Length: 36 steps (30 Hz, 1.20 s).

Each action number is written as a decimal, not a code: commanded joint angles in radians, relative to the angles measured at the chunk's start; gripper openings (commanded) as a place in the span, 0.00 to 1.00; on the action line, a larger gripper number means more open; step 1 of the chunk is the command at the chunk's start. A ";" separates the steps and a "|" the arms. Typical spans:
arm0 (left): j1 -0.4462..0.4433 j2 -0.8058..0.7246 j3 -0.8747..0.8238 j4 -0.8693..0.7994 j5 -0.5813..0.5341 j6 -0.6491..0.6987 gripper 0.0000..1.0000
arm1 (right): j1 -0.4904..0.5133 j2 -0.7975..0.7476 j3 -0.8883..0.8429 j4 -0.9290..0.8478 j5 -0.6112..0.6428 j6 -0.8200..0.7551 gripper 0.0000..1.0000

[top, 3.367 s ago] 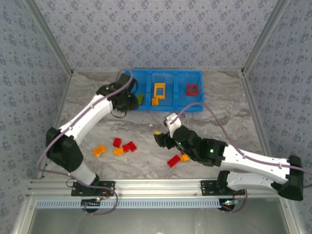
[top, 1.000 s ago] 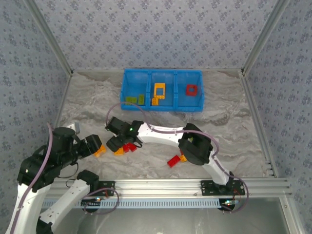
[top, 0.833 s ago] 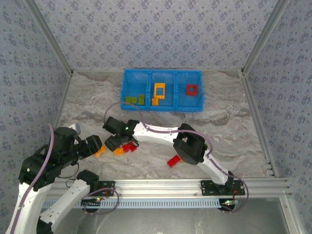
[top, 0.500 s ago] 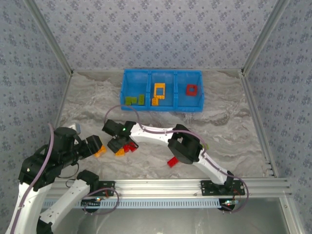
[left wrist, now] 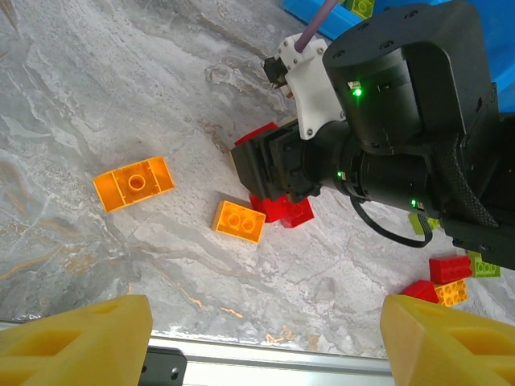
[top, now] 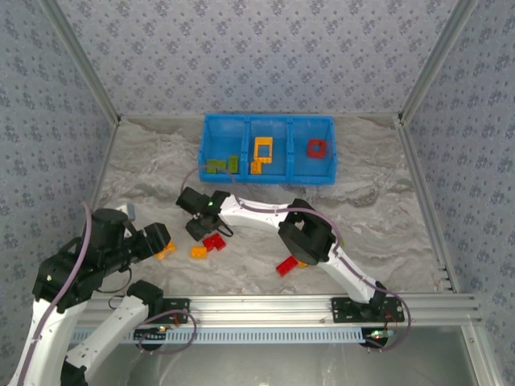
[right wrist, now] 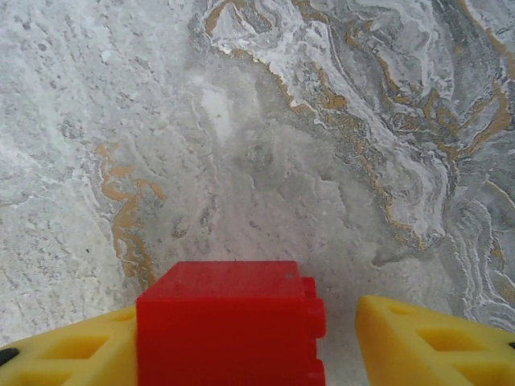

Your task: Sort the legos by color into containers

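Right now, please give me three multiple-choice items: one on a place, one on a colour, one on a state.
1. In the top view, which compartment of the blue tray holds the red frame? A left B middle C right
2. The bricks in its left compartment are: A red B green C orange
3. The left tool is: A open, empty B shut, empty C gripping a brick
C: the frame sits in the right one. B: they are lime green. A: its fingers stand wide apart with nothing between.
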State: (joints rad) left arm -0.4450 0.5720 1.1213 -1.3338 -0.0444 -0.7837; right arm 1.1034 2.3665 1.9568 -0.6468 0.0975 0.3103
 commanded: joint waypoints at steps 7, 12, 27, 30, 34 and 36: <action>0.005 0.008 -0.026 0.041 0.047 -0.010 0.76 | -0.002 -0.010 0.000 0.008 0.002 0.026 0.42; 0.005 0.029 -0.049 0.181 0.210 0.013 0.76 | -0.011 -0.183 -0.139 0.076 0.094 0.046 0.36; -0.568 0.650 0.227 0.562 -0.138 0.064 0.76 | -0.510 -0.759 -0.648 0.086 0.157 0.091 0.35; -0.613 0.763 0.268 0.633 -0.168 0.080 0.76 | -0.624 -0.718 -0.643 0.107 0.137 0.084 0.35; -0.636 0.847 0.305 0.664 -0.176 0.083 0.76 | -0.720 -0.589 -0.535 0.122 0.112 0.062 0.35; -0.638 0.857 0.301 0.692 -0.175 0.077 0.76 | -0.753 -0.510 -0.451 0.123 0.088 0.051 0.35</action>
State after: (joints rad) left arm -1.0767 1.4338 1.3804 -0.7036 -0.1776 -0.7223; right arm 0.3809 1.7866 1.4052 -0.5426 0.2256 0.3763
